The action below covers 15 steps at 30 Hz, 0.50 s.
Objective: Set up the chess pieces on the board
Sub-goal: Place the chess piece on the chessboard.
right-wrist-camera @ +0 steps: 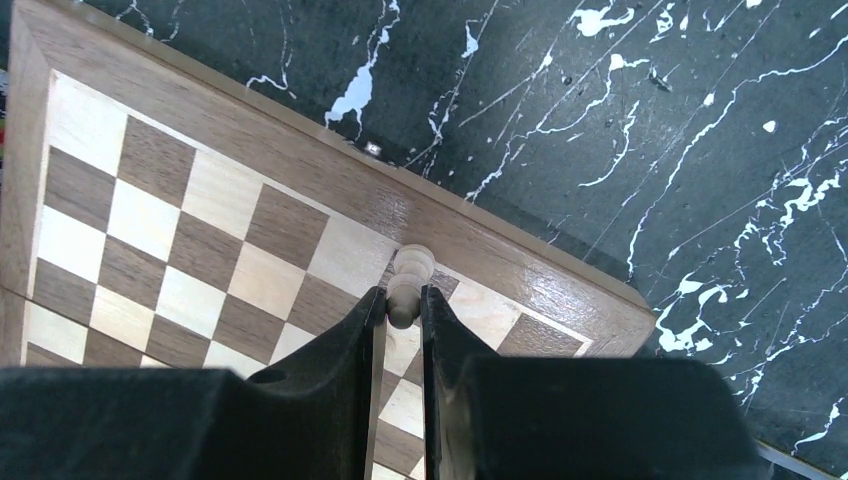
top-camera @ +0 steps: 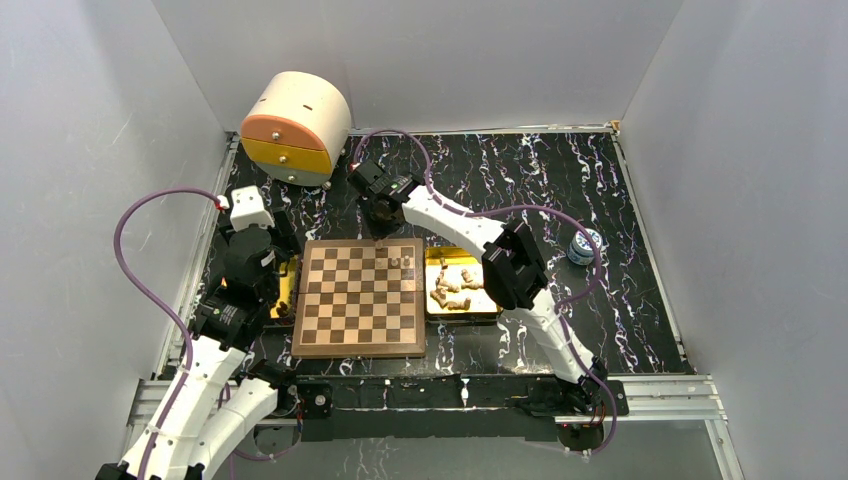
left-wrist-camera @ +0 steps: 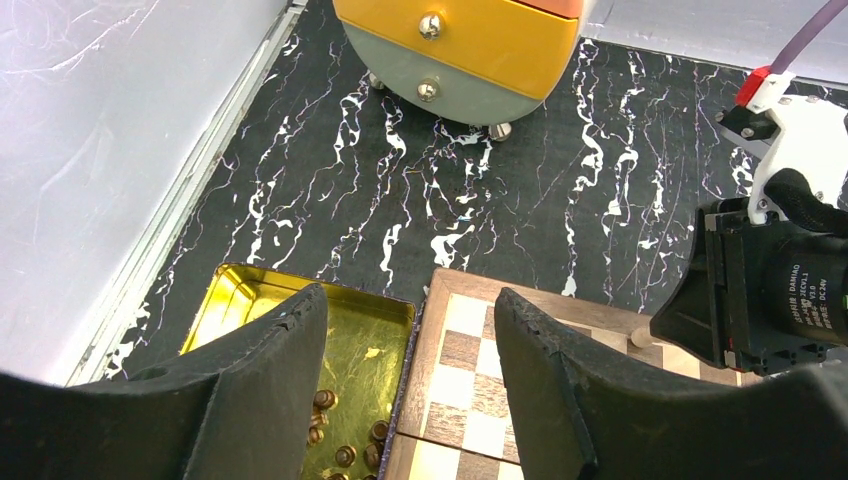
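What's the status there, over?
Right gripper shut on a piece, low at the board far edge. Left gripper open, empty, above the left tray edge. Three pieces standing nearby.

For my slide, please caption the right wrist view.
Right fingers hold a pale chess piece at the board edge.

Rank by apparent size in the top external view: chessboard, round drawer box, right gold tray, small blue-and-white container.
1. chessboard, though the round drawer box stands taller, nearer the camera, so these two are close and unsure.
2. round drawer box
3. gold tray
4. blue-and-white container, clearly smallest.
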Each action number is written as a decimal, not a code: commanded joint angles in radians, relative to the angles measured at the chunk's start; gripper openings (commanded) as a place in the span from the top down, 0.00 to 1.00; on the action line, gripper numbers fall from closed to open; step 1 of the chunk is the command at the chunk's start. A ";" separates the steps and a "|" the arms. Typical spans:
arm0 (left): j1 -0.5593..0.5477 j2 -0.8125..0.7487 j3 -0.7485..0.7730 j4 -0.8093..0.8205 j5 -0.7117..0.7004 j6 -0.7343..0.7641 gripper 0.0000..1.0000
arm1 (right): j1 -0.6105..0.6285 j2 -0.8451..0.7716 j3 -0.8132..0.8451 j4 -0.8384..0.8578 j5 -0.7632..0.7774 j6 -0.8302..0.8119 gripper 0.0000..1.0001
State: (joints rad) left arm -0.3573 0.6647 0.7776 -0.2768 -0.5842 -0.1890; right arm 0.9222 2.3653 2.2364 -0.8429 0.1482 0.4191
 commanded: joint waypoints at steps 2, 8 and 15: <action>-0.003 -0.007 -0.002 0.031 -0.015 0.008 0.40 | -0.002 -0.027 -0.002 -0.029 -0.029 0.011 0.75; -0.003 -0.007 -0.003 0.033 -0.013 0.008 0.40 | -0.004 -0.028 -0.002 -0.046 -0.035 0.015 0.75; -0.003 -0.006 -0.004 0.034 -0.010 0.008 0.40 | -0.003 -0.031 -0.001 -0.066 -0.028 0.020 0.75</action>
State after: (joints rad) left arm -0.3573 0.6643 0.7776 -0.2760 -0.5835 -0.1825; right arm 0.9176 2.3653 2.2272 -0.8772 0.1207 0.4274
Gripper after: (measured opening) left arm 0.599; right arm 0.254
